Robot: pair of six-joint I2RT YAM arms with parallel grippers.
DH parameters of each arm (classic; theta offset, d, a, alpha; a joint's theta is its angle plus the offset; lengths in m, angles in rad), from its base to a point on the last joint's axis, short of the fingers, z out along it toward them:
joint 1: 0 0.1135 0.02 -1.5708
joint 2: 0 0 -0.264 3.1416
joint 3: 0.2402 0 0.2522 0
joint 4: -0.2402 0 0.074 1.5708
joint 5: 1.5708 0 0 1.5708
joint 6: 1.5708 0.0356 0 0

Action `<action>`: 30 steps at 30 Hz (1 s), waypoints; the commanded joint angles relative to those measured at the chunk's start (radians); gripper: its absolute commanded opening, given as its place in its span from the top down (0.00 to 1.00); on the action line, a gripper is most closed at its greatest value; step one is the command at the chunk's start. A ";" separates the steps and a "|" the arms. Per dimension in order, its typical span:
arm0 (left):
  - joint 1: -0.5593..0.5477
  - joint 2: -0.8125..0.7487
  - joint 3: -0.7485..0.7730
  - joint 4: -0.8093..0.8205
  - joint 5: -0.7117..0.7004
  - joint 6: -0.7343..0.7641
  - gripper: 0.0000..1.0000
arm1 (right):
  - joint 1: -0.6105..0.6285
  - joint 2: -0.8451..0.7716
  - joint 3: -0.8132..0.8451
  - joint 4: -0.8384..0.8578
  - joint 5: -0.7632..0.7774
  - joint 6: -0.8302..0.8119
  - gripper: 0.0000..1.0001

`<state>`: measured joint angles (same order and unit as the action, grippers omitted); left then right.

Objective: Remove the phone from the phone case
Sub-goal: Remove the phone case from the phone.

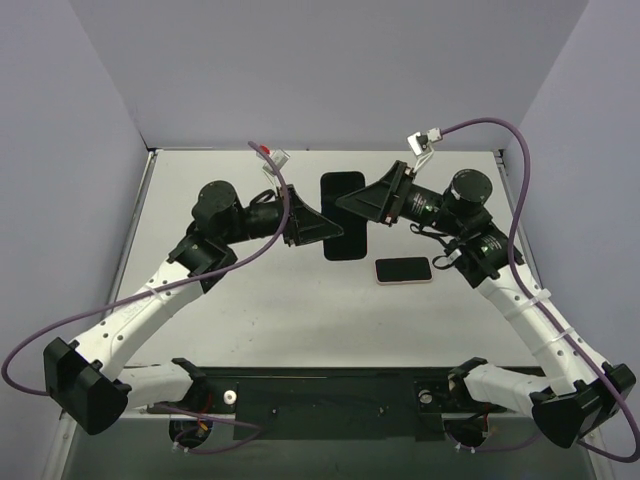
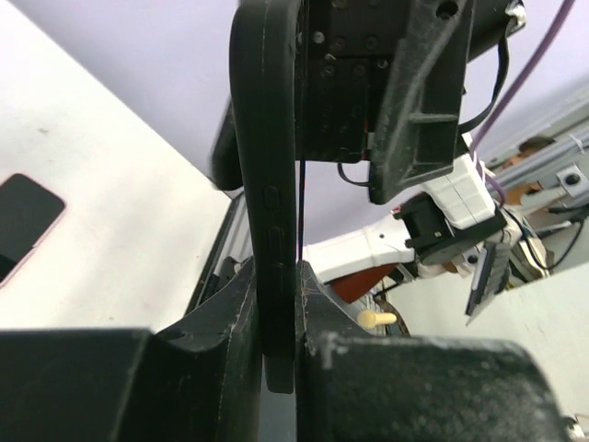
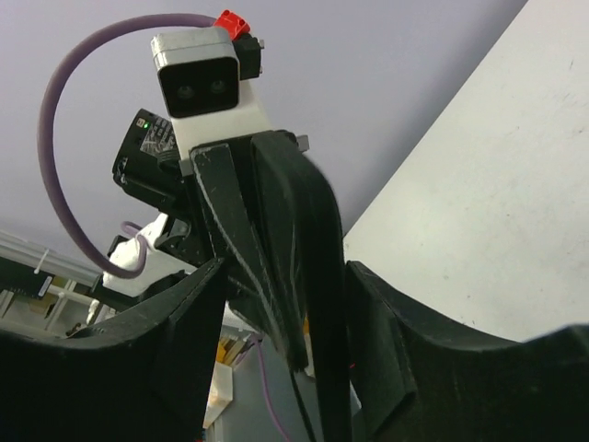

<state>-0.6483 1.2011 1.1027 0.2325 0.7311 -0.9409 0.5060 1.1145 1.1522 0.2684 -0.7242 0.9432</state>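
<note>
A black phone case (image 1: 342, 215) is held flat above the middle of the table between both grippers. My left gripper (image 1: 322, 226) is shut on one side edge; the left wrist view shows the case (image 2: 262, 138) pinched between the fingers of that gripper (image 2: 276, 295). My right gripper (image 1: 350, 200) is open and straddles the case's other edge (image 3: 317, 239), with a wide gap on one side in its own view (image 3: 285, 267). A phone with a pink rim and dark screen (image 1: 403, 270) lies flat on the table, also in the left wrist view (image 2: 18, 226).
The white table (image 1: 250, 300) is walled on three sides. Purple cables (image 1: 520, 190) loop off both arms. The arm bases and a black mounting bar (image 1: 330, 400) sit at the near edge.
</note>
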 commanded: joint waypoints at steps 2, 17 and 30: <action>0.071 -0.067 0.023 0.040 -0.032 0.005 1.00 | -0.015 -0.015 0.006 0.038 -0.158 -0.009 0.51; 0.075 -0.034 -0.027 0.232 0.088 -0.114 1.00 | -0.031 0.067 -0.002 0.296 -0.078 0.218 0.60; 0.053 -0.046 -0.026 0.065 -0.010 -0.045 0.47 | -0.049 0.078 -0.005 0.351 0.054 0.273 1.00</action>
<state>-0.5957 1.1927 1.0698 0.3222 0.7601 -1.0706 0.4767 1.2327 1.1492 0.5102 -0.8062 1.1183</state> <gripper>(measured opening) 0.347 0.107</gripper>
